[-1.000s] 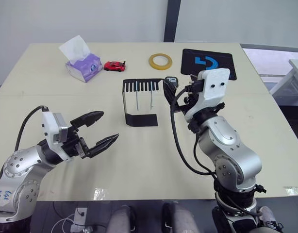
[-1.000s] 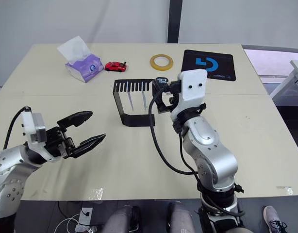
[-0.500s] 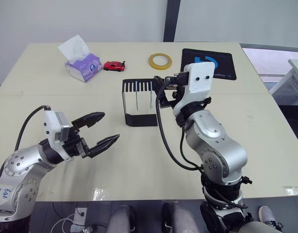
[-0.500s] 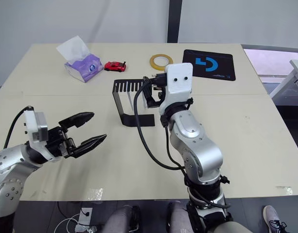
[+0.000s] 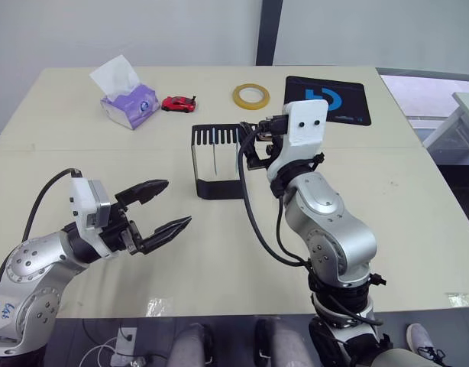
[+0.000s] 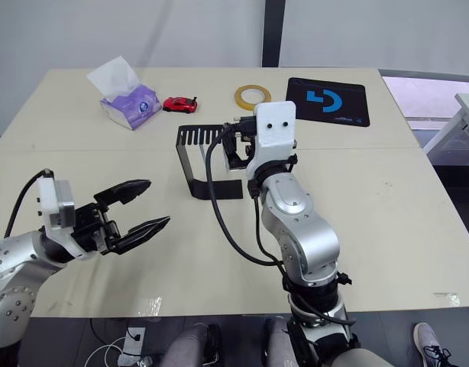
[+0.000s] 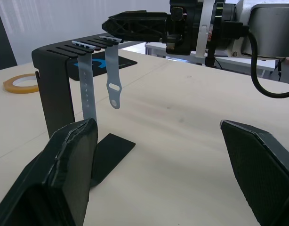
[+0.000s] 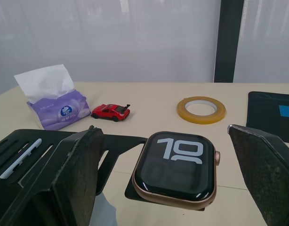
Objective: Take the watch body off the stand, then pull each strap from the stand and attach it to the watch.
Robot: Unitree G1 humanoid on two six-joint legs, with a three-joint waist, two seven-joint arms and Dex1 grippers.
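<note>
Sitting on the thin black sheet-metal stand's (image 5: 217,162) top plate, the rounded-square black-screened watch body (image 8: 176,167) lies between the right pincer's (image 8: 177,188) spread fingers — closing off-centre could knock it off. Left pincer (image 5: 164,208) gapes, empty.

Glossy glass-faced watch body (image 8: 176,167) on matt black, seemingly metal stand (image 8: 55,150).

- Watch body (image 8: 176,168): dark screen showing "10", flat on the stand's top plate.
- Stand (image 5: 217,162): black, upright, mid-tabletop.
- Straps (image 7: 98,71): two, hanging from its slots.
</note>
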